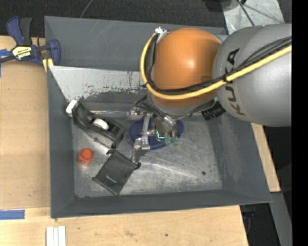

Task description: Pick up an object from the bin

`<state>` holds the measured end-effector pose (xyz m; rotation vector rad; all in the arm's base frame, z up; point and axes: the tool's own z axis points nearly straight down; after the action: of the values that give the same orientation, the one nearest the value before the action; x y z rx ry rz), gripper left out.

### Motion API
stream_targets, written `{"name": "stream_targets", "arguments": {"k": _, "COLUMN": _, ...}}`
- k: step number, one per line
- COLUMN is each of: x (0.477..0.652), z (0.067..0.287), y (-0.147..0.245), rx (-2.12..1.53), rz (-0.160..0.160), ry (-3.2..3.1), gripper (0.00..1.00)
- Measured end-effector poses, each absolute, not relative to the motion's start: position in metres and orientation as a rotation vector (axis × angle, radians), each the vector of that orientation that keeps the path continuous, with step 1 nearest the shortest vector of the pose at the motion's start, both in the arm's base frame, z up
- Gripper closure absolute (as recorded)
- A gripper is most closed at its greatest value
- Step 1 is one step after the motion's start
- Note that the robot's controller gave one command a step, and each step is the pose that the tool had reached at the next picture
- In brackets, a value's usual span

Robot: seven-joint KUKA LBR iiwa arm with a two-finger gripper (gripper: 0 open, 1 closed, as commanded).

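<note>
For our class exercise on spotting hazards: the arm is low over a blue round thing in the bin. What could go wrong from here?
The pincer hangs low over the blue round thing, which looks flat and may slip. The black flat case lies beside it and could get nudged or caught.

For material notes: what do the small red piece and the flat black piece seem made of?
The small red piece at left looks like matte plastic: even colour, no glint. The flat black piece near the front looks like hard plastic, perhaps card: straight edges, dull sheen.
</note>
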<state>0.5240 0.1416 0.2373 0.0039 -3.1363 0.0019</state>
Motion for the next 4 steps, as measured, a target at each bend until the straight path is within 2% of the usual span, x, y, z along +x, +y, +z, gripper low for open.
{"name": "stream_targets", "arguments": {"k": 1, "x": 0.604, "z": 0.0714, "y": 0.0652, "rx": 0.188, "rz": -0.005, "ry": -3.143, "gripper": 0.0}}
{"name": "stream_targets", "arguments": {"k": 4, "x": 0.6087, "z": 0.0765, "y": 0.065, "rx": 0.178, "rz": -0.002, "ry": -3.146, "gripper": 0.0}}
